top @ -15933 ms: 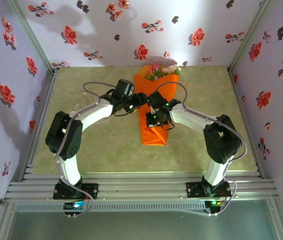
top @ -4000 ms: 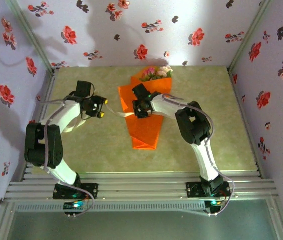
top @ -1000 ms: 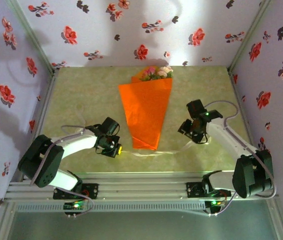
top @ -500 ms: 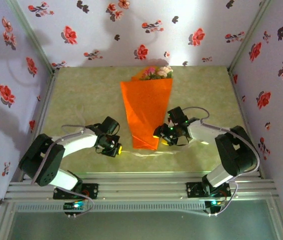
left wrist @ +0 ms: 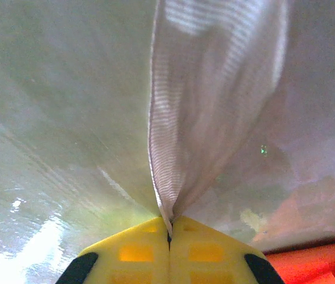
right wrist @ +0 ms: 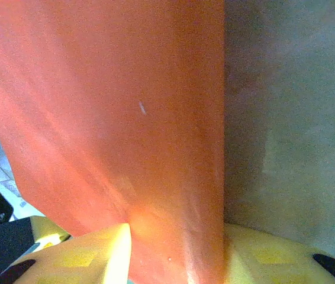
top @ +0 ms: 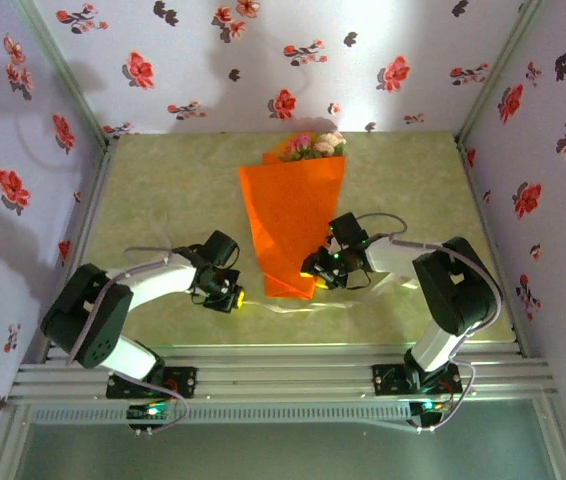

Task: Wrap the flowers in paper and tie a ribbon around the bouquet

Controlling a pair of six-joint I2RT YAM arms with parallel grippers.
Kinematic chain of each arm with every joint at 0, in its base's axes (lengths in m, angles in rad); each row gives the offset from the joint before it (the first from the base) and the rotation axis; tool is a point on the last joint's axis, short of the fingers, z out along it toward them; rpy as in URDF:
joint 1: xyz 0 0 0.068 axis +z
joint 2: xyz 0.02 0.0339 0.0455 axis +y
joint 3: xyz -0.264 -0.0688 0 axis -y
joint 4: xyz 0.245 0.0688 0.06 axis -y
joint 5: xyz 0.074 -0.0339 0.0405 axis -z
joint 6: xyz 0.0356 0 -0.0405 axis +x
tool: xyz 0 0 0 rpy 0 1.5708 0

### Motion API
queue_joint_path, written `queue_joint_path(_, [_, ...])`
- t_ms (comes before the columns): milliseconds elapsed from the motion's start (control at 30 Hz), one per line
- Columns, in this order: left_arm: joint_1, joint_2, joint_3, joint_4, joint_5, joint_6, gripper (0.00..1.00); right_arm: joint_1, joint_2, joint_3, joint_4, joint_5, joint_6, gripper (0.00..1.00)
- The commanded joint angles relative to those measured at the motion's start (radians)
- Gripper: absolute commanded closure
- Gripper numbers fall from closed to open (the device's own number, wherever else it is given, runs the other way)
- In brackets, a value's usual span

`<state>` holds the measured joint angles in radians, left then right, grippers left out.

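The bouquet [top: 288,215] lies on the table as an orange paper cone, its narrow tip toward the arms. Pink and cream flowers [top: 315,145] stick out of its far wide end. My left gripper [top: 233,296] sits left of the tip, shut on the ribbon [top: 303,306], which trails right along the table under the tip. Up close, the pale ribbon [left wrist: 215,89] rises from the closed left gripper [left wrist: 169,222]. My right gripper [top: 313,270] is at the cone's lower right edge. The paper [right wrist: 126,89] lies between the parted jaws of the right gripper [right wrist: 175,236].
Flower-print walls [top: 53,130] close in the green tabletop [top: 163,190] on three sides. An aluminium rail [top: 263,380] runs along the near edge by the arm bases. Orange paper [left wrist: 321,266] shows low right in the left wrist view.
My right gripper swung in from the right side of the table to the cone's lower right edge, and its jaws narrowed around the paper. The left gripper kept its hold and place.
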<state>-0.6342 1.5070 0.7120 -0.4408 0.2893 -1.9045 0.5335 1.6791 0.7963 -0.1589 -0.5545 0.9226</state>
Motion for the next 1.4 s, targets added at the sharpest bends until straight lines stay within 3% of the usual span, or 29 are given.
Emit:
queue_joint_path(0, [-0.005, 0.082, -0.017, 0.12, -0.014, 0.025, 1.0, 0.022, 0.053, 0.011, 0.028, 0.017, -0.023, 0.58])
queue_joint_path(133, [-0.001, 0.093, -0.016, 0.132, -0.012, 0.029, 1.0, 0.022, 0.09, 0.025, 0.06, 0.0, 0.001, 0.74])
queue_joint_path(200, [0.003, 0.096, -0.014, 0.137, -0.008, 0.036, 1.0, 0.022, 0.083, 0.051, 0.003, 0.026, -0.004, 0.87])
queue_joint_path(300, [0.014, 0.108, -0.01, 0.15, 0.002, 0.046, 1.0, 0.017, 0.04, 0.089, -0.088, 0.069, -0.007, 0.99])
queue_joint_path(667, [0.109, 0.214, 0.046, 0.208, 0.024, 0.122, 1.0, -0.008, 0.009, 0.239, -0.271, -0.062, 0.048, 1.0])
queue_joint_path(1100, [0.184, 0.385, 0.197, 0.229, 0.028, 0.161, 1.0, -0.043, -0.046, 0.264, -0.198, -0.153, 0.229, 1.0])
queue_joint_path(1367, [0.243, 0.495, 0.36, 0.255, 0.007, 0.166, 1.0, -0.04, -0.094, 0.289, -0.27, -0.178, 0.222, 1.0])
